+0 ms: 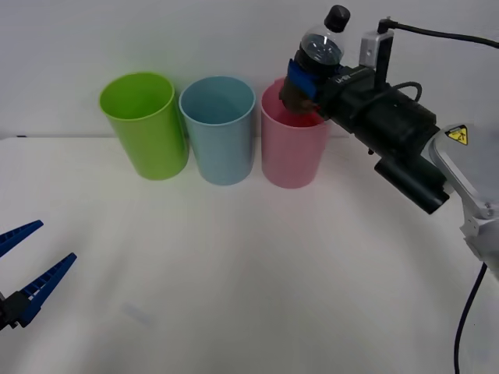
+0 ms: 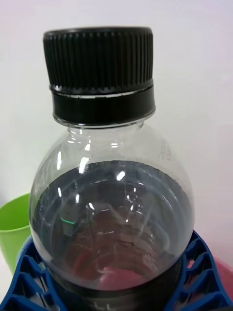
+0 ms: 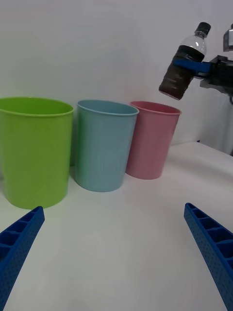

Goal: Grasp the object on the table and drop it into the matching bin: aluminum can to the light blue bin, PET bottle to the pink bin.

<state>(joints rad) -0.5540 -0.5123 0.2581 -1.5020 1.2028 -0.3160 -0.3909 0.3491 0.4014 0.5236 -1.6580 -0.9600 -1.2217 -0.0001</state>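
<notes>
From the front, the right gripper (image 1: 300,84) has its jaws closed around the PET bottle (image 1: 318,56), held above the pink bin (image 1: 292,148), cap tilted up and away, base over the rim's right side; the light blue bin (image 1: 218,132) stands just left. The right wrist view shows blue fingers (image 2: 201,277) clamping the bottle's middle. From the left wrist, the left gripper (image 3: 114,252) hovers spread and empty over the table (image 3: 126,233), well apart.

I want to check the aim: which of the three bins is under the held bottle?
The pink bin, last in the row beside the light blue bin; the right tool holds the bottle over its rim.
</notes>
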